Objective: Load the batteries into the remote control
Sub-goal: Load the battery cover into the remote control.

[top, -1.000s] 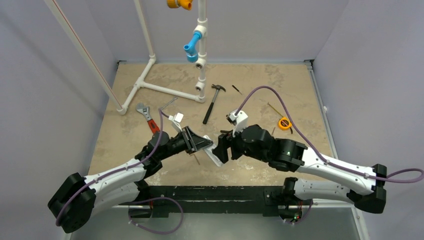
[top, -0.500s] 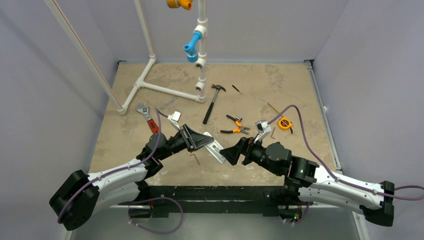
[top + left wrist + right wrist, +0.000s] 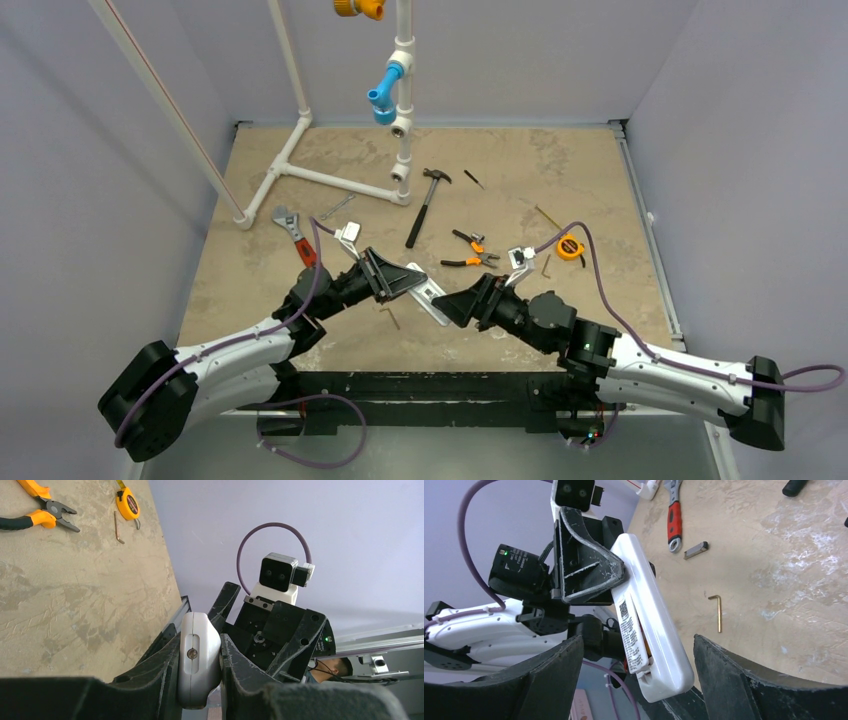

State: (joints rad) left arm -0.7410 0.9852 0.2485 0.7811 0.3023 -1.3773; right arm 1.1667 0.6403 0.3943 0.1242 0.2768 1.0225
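l gripper nearer slim white remote (image 3: pixel 649 615)

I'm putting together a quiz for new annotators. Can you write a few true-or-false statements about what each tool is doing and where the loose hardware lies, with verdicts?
1. The left tool is shut on the remote control. True.
2. The right tool is clamped on the remote control as well. False: it is open, and its fingers stand on either side of the remote's end with gaps.
3. The orange-handled pliers lie on the table. True.
4. The hammer is held up in the right tool. False: it lies on the table, away from both tools.
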